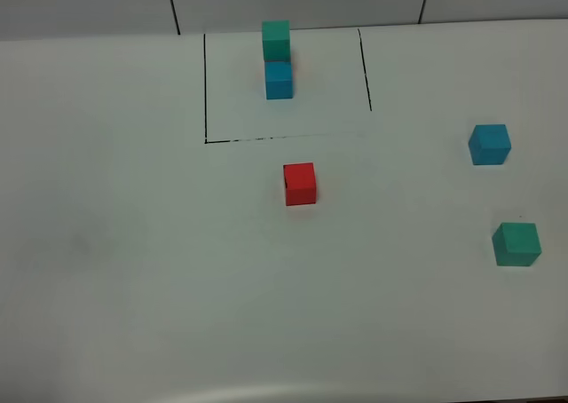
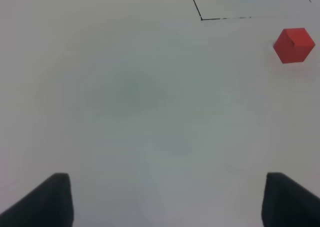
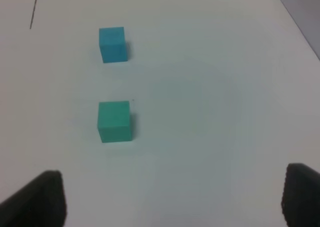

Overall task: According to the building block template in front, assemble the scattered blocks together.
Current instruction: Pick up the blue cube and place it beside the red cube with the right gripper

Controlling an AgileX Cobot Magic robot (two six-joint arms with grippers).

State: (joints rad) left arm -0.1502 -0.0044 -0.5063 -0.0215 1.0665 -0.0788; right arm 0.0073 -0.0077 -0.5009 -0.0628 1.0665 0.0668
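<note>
Right tool (image 3: 173, 171) wide, teal-green cube (image 3: 115, 121) ahead, blue cube (image 3: 112, 44) beyond; left tool (image 2: 167, 176) wide, red cube (image 2: 294, 45) apart.

On the white table (image 1: 133, 243), the building block template (image 1: 278, 66) sits at the far side: a teal-green cube above a blue one in the picture, the two touching. Thin black lines (image 1: 206, 88) border it on the left, right and near sides, the near line broken and fading toward the right. The red cube (image 1: 300, 184) lies just outside that near line, while the blue cube (image 1: 490, 145) and the teal-green cube (image 1: 516, 244) sit well apart from it at the right, the teal-green one nearer the front edge.
</note>
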